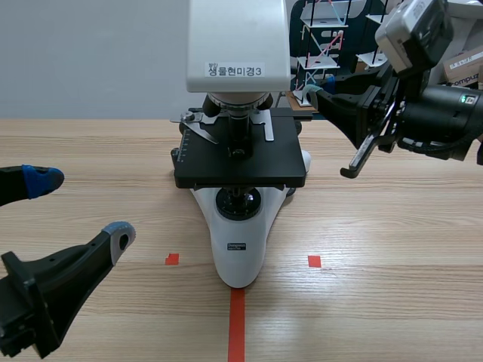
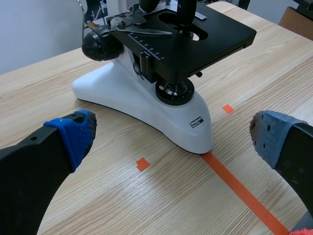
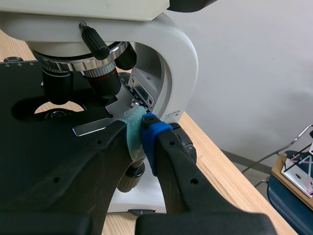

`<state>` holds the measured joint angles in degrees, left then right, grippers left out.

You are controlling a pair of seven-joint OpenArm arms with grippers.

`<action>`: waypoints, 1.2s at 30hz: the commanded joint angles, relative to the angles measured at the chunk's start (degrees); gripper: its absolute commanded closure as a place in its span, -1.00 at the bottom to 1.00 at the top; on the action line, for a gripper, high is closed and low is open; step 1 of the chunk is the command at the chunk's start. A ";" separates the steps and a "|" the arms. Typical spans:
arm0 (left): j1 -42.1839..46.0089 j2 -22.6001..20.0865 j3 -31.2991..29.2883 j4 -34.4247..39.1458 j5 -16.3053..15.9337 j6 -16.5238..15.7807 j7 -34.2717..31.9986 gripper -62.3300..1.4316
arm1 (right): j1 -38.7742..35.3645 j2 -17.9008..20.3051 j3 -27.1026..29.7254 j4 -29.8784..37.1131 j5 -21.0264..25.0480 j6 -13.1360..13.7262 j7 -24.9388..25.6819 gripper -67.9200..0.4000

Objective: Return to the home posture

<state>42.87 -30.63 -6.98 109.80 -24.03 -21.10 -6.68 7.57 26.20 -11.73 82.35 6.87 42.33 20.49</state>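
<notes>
A white and black microscope (image 1: 238,226) stands at the middle of the wooden table, its label facing me. My left gripper (image 1: 83,207) hovers low at the front left, open, with nothing between its blue pads. In the left wrist view the microscope's base (image 2: 146,103) lies ahead of the open left gripper (image 2: 171,134). My right gripper (image 1: 321,96) is raised at the right, its tip beside the back right corner of the stage. In the right wrist view the right gripper (image 3: 142,133) is shut, pads pressed together, just in front of the microscope's white arm (image 3: 171,63).
Orange-red tape marks (image 1: 236,324) lie on the table in front of the microscope. A rack of small stick models (image 1: 321,45) and a cardboard box (image 1: 464,68) stand behind the table at the back right. Bare wood stretches to either side of the microscope.
</notes>
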 commanded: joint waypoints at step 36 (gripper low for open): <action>0.11 -0.02 0.09 0.57 -0.17 -0.04 -0.79 -1.00 | -46.82 -2.25 20.09 18.60 1.66 -1.73 12.90 -0.88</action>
<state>42.87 -30.63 -6.98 109.80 -23.83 -21.10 -6.68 -40.60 23.88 8.14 100.40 7.55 40.56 32.36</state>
